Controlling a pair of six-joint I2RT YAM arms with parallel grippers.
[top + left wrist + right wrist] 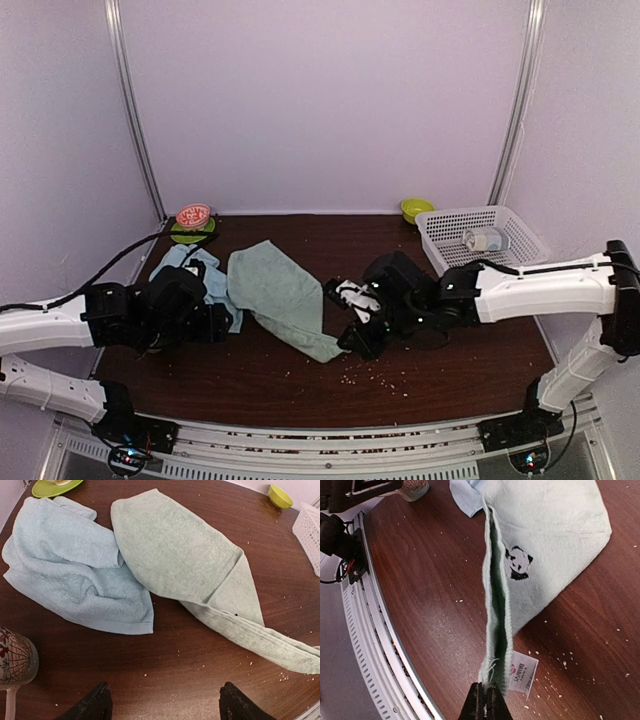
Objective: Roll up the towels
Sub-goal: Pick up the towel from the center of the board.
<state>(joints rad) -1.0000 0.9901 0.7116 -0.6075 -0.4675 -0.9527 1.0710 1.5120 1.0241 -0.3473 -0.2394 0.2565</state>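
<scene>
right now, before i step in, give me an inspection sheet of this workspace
surface: brown table, pale crumbs scattered near the front
job's things: light blue towel bunched, unrolled; sage-green towel partly folded, one corner drawn up
clutter: white basket holding a pale item; yellow-green bowl; green plate at back left
grippers: right gripper shut on the sage-green towel's corner beside its label; left gripper open, empty
cables: black cable along the left arm
surroundings: pale walls; metal rail at near edge
</scene>
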